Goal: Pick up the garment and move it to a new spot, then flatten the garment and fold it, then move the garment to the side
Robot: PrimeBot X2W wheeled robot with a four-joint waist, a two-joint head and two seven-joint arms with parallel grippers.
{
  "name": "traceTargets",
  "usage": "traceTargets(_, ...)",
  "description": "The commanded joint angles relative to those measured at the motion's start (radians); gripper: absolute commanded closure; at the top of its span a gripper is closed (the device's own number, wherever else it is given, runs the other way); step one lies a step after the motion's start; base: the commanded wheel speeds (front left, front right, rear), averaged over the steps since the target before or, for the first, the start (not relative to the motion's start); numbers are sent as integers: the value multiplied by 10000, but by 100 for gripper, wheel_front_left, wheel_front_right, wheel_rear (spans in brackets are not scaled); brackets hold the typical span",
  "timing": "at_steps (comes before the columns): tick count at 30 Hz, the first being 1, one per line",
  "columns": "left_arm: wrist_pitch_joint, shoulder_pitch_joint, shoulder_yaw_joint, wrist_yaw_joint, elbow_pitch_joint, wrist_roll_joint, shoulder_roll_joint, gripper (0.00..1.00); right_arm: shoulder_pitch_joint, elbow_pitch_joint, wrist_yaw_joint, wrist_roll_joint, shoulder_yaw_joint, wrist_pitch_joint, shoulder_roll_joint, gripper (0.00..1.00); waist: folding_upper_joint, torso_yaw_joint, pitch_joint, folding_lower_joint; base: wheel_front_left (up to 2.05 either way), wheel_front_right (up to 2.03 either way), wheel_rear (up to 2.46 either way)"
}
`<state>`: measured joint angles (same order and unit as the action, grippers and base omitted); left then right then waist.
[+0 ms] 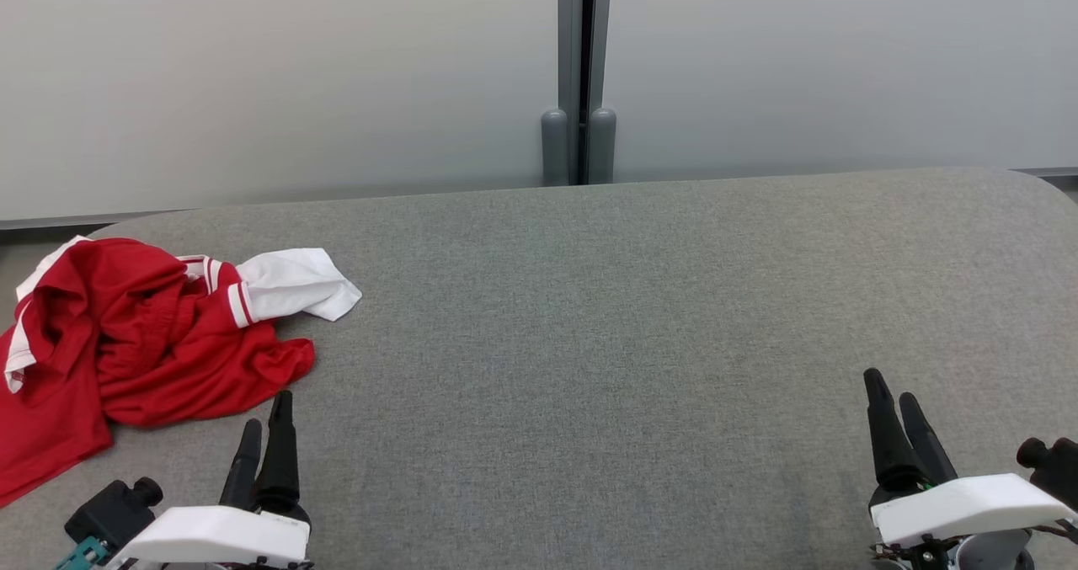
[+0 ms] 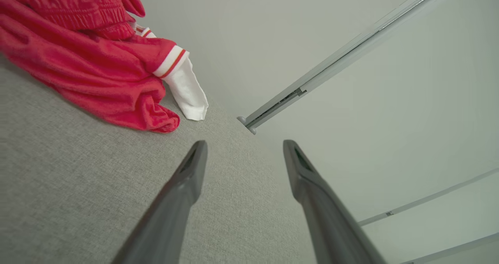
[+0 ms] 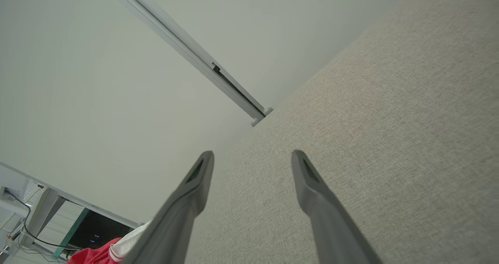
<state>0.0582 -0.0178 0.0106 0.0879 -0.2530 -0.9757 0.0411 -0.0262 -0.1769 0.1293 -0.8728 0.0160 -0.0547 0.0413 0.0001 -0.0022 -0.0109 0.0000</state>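
- Garment (image 1: 160, 334) is lying crumpled at the far-left part of the table (image 1: 640, 317). It is red, with a white sleeve (image 1: 295, 288) pointing right, and its left portion seems to be draping over the table edge.
- Left gripper (image 1: 267, 410) is hovering just beside the garment's near hem without touching it. Its jaws are standing apart and holding nothing.
- Right gripper (image 1: 888, 386) is sitting at the near right, well apart from the garment. Its jaws are likewise released and empty.
- Judgement on step: the first one. The pick-up is not yet begun; relocating, flattening, folding and moving aside are all remaining.
- Next move is calling for the left gripper to advance forward and slightly left over the nearest red fold. It then needs to lower until the fingers straddle cloth, and clamp.
- Risk: if the jaws are pinching only one loose layer, the heap may drag instead of lifting.
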Motion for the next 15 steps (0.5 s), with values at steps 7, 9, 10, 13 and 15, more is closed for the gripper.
traceTargets(7,299,128,-86,-80,6,1651,124,0,71,96,17,1361,120,-340,122,0,-1,8,-19,0,0,0,0)
traceTargets(9,361,155,-95,-94,46,2013,144,0,92,96,17,1640,147,-405,122,0,-1,9,-21,0,0,0,0)
traceTargets(10,397,173,-113,-87,48,2191,159,0,109,95,17,1782,160,-436,122,0,-1,9,-22,0,0,0,0)
traceTargets(13,491,209,-150,-48,21,2617,162,0,152,90,17,2180,211,-529,123,0,-1,9,-24,0,0,0,0)
traceTargets(15,545,226,-157,-22,4,2894,175,0,172,93,17,2450,249,-590,123,0,-1,7,-29,0,0,0,0)
